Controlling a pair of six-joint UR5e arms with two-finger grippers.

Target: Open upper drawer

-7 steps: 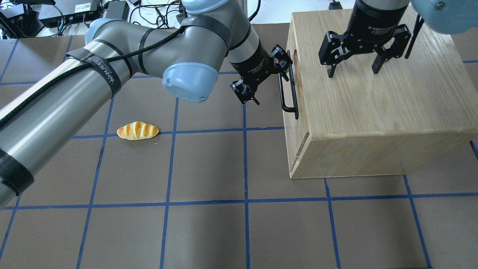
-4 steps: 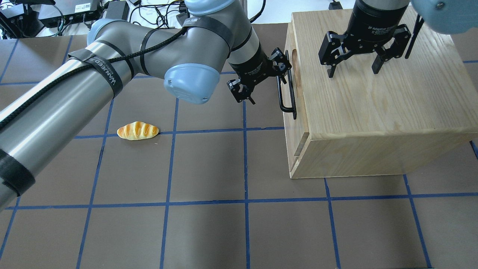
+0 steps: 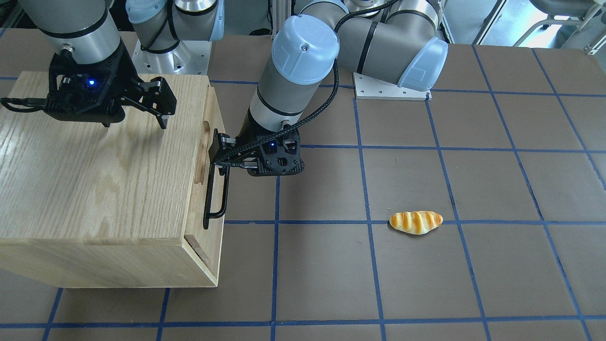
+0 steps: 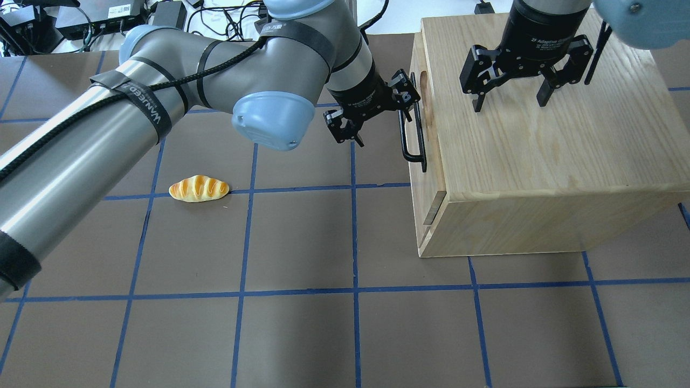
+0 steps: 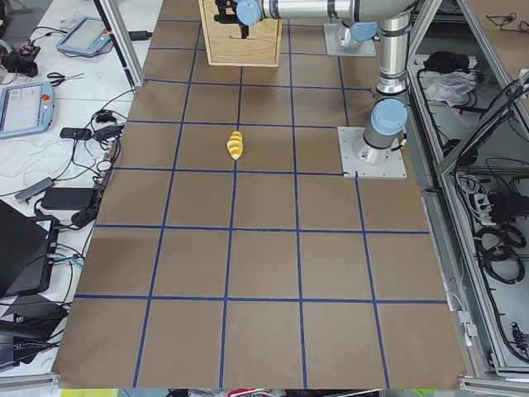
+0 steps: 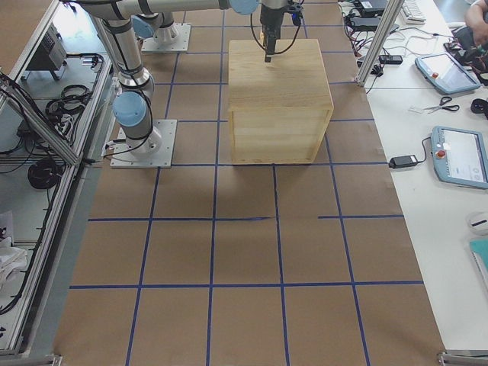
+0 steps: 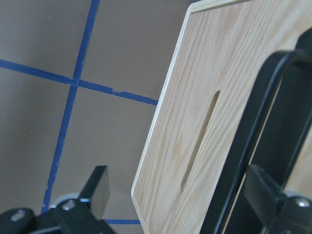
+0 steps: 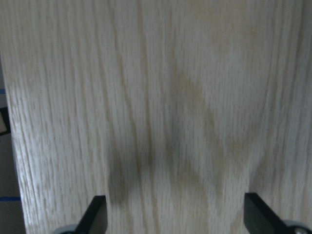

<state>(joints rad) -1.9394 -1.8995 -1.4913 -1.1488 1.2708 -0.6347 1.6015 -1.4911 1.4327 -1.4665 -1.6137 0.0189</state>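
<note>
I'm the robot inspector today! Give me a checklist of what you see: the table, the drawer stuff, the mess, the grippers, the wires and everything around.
Surface: brown table mat with a blue tape grid.
Job's things: upper drawer stands slightly out of the cabinet; black bar handle on its front.
Clutter: one bread roll on the mat, apart from the cabinet.
Grippers: left gripper open, the handle between its fingers; right gripper open over the cabinet top, contact cannot be told.
Cables: black cable strapped along the left arm; loose cables beyond the mat.
Surroundings: control tablet on the side bench.
</note>
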